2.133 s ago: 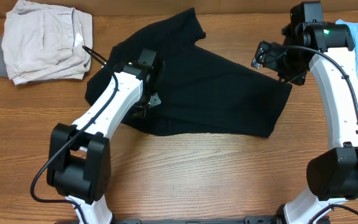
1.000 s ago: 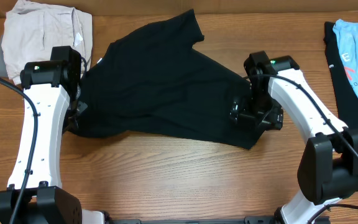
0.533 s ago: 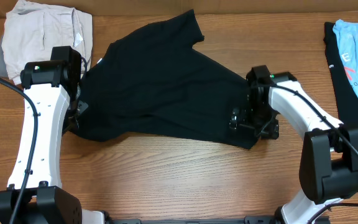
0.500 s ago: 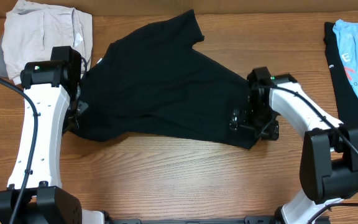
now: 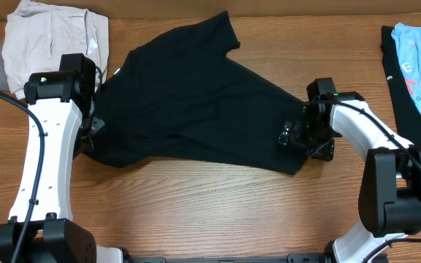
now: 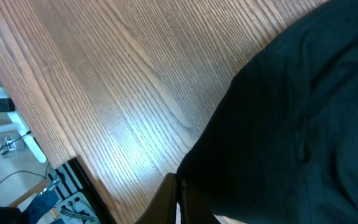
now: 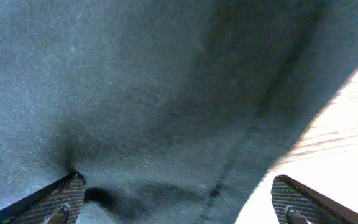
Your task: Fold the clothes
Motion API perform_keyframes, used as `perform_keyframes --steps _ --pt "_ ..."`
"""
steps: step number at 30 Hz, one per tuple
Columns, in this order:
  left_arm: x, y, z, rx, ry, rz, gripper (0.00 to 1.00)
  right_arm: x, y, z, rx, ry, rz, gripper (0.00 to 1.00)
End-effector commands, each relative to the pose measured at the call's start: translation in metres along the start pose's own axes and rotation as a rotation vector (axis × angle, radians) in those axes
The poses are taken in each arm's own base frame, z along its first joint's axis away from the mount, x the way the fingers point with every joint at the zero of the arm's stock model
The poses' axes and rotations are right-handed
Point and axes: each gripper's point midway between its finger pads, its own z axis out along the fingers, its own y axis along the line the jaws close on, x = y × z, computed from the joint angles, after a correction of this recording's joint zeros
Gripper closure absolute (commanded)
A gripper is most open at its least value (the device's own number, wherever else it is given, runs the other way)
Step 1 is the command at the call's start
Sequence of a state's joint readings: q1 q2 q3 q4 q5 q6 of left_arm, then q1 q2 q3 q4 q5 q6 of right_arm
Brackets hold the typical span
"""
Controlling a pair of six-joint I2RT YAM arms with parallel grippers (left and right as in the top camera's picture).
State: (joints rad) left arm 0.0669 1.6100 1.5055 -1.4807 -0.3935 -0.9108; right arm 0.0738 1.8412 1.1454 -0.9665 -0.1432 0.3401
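The clothes [image 5: 196,102], a black T-shirt, lie spread across the middle of the table, one sleeve pointing to the back. My left gripper [image 5: 86,140] is at the shirt's left edge. In the left wrist view its fingers [image 6: 178,193] are shut, with the edge of the black cloth [image 6: 303,112] pinched at their tips. My right gripper [image 5: 303,139] sits low over the shirt's right corner. In the right wrist view it [image 7: 179,202] stands wide open, one pad [image 7: 61,196] resting on the cloth [image 7: 166,93], the other beyond the cloth's hem over bare wood.
A beige folded garment [image 5: 50,36] lies at the back left. A light-blue shirt with red print [image 5: 419,66] lies at the right edge on a dark cloth. Bare wooden table [image 5: 218,212] runs along the front; its edge [image 6: 55,162] shows near the left gripper.
The right gripper has come down low over the shirt's right corner, still open. The left arm has moved up and to the left, pulling the shirt's edge with it.
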Motion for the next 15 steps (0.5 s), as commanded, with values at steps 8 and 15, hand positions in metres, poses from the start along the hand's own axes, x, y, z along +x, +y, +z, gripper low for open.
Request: perform_keyframes --steps 8,15 --pt "-0.003 0.001 -0.007 0.02 -0.021 -0.019 0.96 0.002 0.006 0.009 -0.057 -0.014 0.019 0.36" --pt "-0.004 0.0 -0.007 0.023 -0.024 -0.02 0.96 -0.037 0.012 -0.016 -0.089 -0.127 0.059 0.77"
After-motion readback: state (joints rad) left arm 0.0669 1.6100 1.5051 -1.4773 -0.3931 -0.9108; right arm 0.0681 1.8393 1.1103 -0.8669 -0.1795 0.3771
